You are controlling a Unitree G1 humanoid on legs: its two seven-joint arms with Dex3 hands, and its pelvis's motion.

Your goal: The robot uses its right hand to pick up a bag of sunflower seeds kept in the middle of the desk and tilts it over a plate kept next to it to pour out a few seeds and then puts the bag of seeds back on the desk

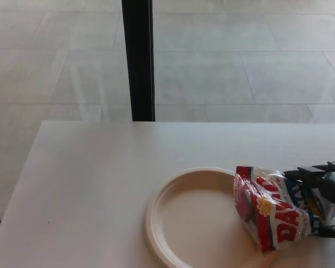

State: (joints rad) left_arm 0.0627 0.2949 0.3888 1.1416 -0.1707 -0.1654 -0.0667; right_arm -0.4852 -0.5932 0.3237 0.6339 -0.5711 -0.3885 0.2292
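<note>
My right hand [329, 187] grips the sunflower seed bag [273, 209], which extends leftward from my fingers [310, 171]. Its far end overhangs the empty plate [173, 192]'s right rim, long axis tilted toward the plate.

A red and blue seed bag [273, 215] is held by the right robot hand [329, 192] over the right rim of a cream plate [181, 223] on the white surface [89, 178].
</note>
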